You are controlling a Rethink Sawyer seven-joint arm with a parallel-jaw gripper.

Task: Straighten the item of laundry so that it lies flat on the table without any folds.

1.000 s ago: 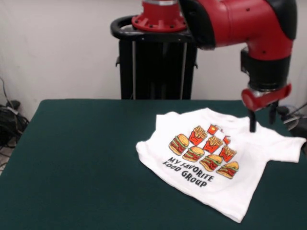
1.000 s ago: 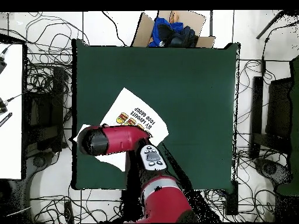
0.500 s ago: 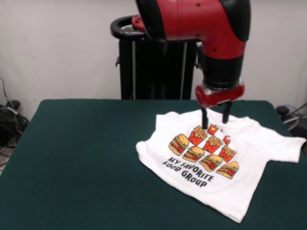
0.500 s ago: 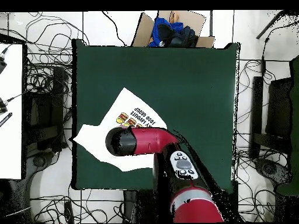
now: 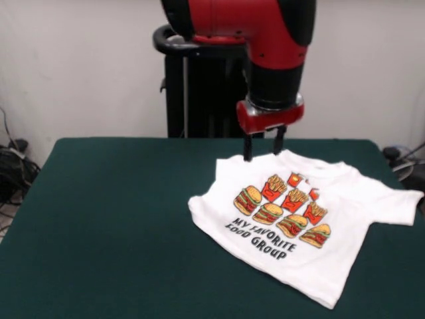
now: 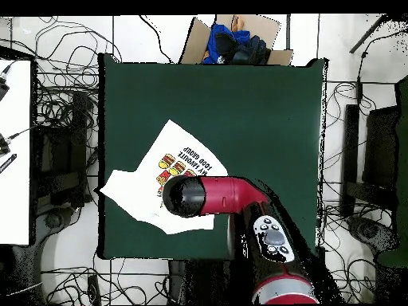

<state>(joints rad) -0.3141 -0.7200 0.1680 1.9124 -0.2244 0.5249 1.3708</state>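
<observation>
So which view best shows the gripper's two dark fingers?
The front view. There the gripper hangs under the red arm with both dark fingers showing, spread apart, above the far edge of the white printed T-shirt. The overhead view hides the fingers entirely beneath the arm's red and black body, which also covers part of the shirt.

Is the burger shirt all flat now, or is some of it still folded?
Mostly spread, print up, but not all flat. The T-shirt shows one sleeve sticking out; the other side looks tucked under. The open tool hangs above its far edge.
</observation>
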